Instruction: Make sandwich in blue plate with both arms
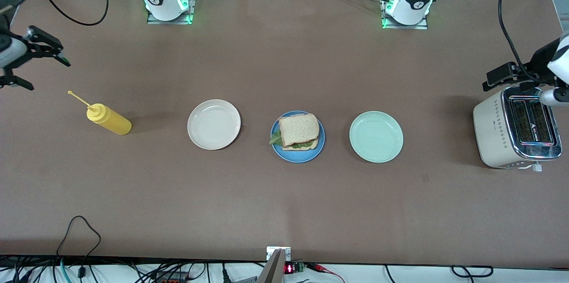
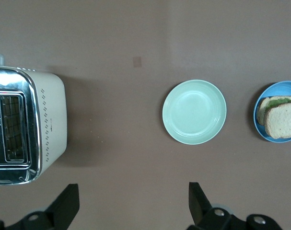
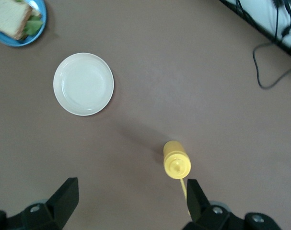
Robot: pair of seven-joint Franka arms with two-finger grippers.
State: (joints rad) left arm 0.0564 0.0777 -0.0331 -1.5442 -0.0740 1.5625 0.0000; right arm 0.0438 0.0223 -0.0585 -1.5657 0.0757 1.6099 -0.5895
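Front view shows the sandwich (image 1: 298, 131) assembled on the blue plate (image 1: 279, 153) mid-worktop, well apart from both released tools: left tool (image 1: 511, 74) over the toaster (image 1: 493, 127), right tool (image 1: 26, 63) above the mustard bottle's (image 1: 109, 119) end

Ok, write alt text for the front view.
A finished sandwich sits on the blue plate mid-table, between a cream plate and a mint-green plate. Both arms move with jaws open: the right gripper above a yellow squeeze bottle, the left gripper over a toaster.
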